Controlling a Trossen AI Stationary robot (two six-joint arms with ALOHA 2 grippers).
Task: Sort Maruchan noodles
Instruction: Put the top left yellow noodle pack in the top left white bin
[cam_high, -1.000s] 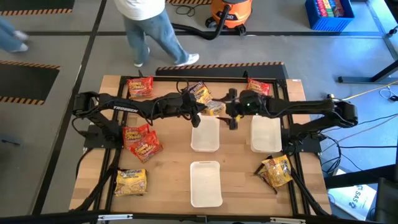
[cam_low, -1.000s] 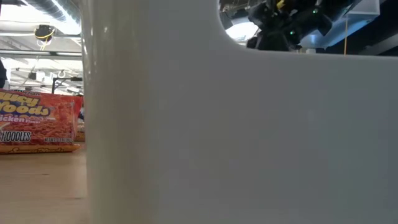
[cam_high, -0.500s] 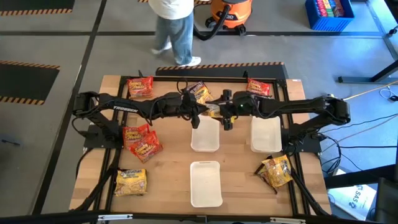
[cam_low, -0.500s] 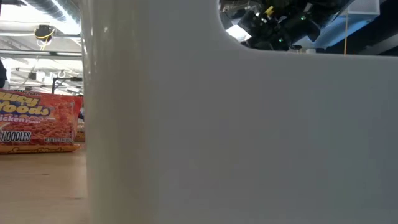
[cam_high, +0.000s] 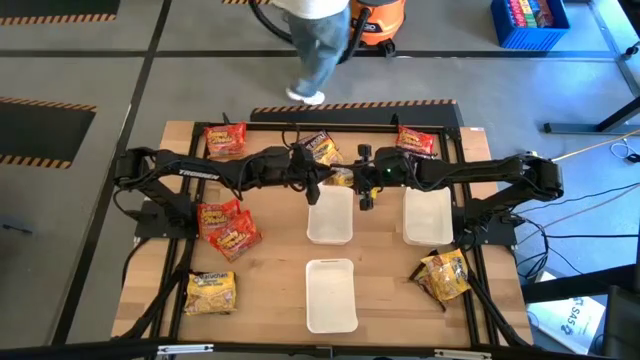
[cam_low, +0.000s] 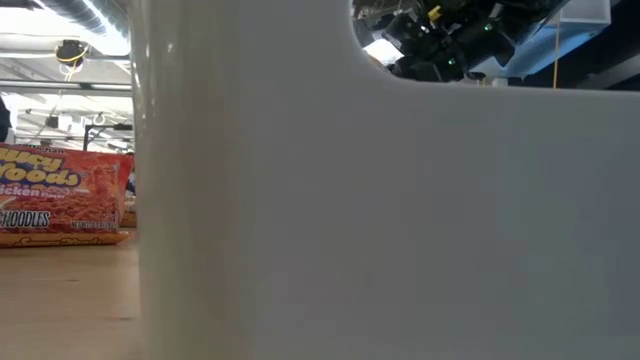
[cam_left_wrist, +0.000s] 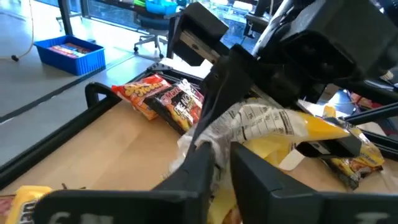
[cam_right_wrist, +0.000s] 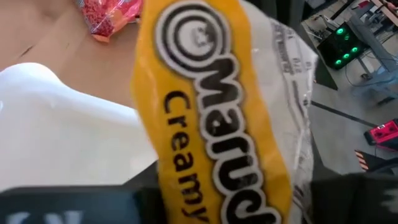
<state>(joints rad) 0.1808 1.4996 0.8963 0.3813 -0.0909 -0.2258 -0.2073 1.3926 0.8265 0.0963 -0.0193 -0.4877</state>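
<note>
A yellow Maruchan noodles packet (cam_high: 343, 177) hangs between my two grippers, above the far end of the middle white tray (cam_high: 331, 222). My left gripper (cam_high: 320, 180) reaches in from the table's left and is shut on it. My right gripper (cam_high: 358, 181) reaches in from the right and is also shut on it. The packet (cam_right_wrist: 205, 124) fills the right wrist view. Other packets lie flat on the table: red ones (cam_high: 225, 138) (cam_high: 415, 140) (cam_high: 228, 225), a dark one (cam_high: 320, 148) and yellow ones (cam_high: 211, 292) (cam_high: 445, 275). My left gripper pinches the packet's crinkled whitish end (cam_left_wrist: 208, 137) between its two fingers (cam_left_wrist: 199, 168). It comes in level from the table's left, and the packet is clear of the table. My right gripper has the packet's other end between its fingers: one dark finger (cam_left_wrist: 217, 93) lies over the upper face and one (cam_left_wrist: 336, 146) under it. It comes in level from the table's right.
White trays stand at the middle, at the right (cam_high: 427, 215) and near the front (cam_high: 331, 295); the front one's wall (cam_low: 350, 200) blocks most of the low view. A person (cam_high: 320, 40) walks on the floor beyond the far edge.
My right gripper has moved toward the table's left, up to the yellow packet that my left gripper holds, and now stands against it. The packet has stayed in place above the middle tray's far end. The person beyond the table has walked to the right.
</note>
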